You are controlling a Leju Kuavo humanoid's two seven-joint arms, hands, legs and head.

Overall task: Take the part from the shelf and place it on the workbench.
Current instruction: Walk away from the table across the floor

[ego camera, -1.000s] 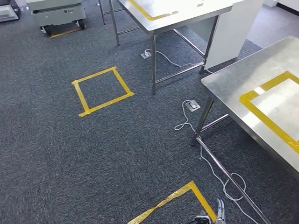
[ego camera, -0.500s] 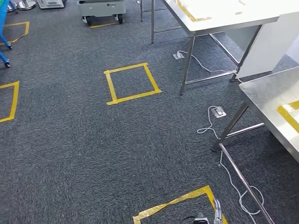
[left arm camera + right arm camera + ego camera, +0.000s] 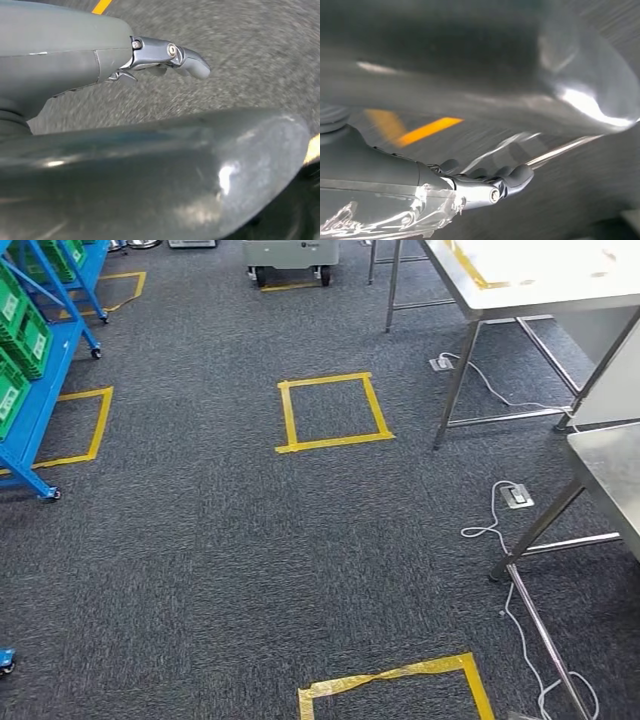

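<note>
Looking down from the head view on dark grey carpet (image 3: 189, 560) in a workshop. At the far left edge, a blue shelf (image 3: 45, 390) on castors, loaded with green bins (image 3: 30, 340) that carry small white labels. The part itself too small or hidden to make out; cannot tell which bin holds it. Beside the shelf's foot, a left tape square (image 3: 98, 425) in yellow on the carpet. Near the centre, a middle tape square (image 3: 332, 443), well apart from the shelf. At the bottom edge, a near tape square (image 3: 392, 675), cut off by the frame.

On the right, two steel tables with slim metal legs: a far workbench (image 3: 528, 290) at the top right, brightly lit, with yellow tape on its top, and a near workbench (image 3: 611, 470) with just a corner visible at the right edge. Between their legs, a floor socket (image 3: 517, 495) with a white cable (image 3: 494, 510) looping across the carpet. At the top centre, a grey wheeled cart (image 3: 290, 255), standing on a strip of yellow tape.

In the left wrist view, the left hand (image 3: 166, 52) over blurred carpet, fingers stretched out nearly straight, gripping nothing. In the right wrist view, the right hand (image 3: 490, 187) likewise over blurred carpet and a streak of yellow tape, fingers extended with tips slightly bent, holding nothing.
</note>
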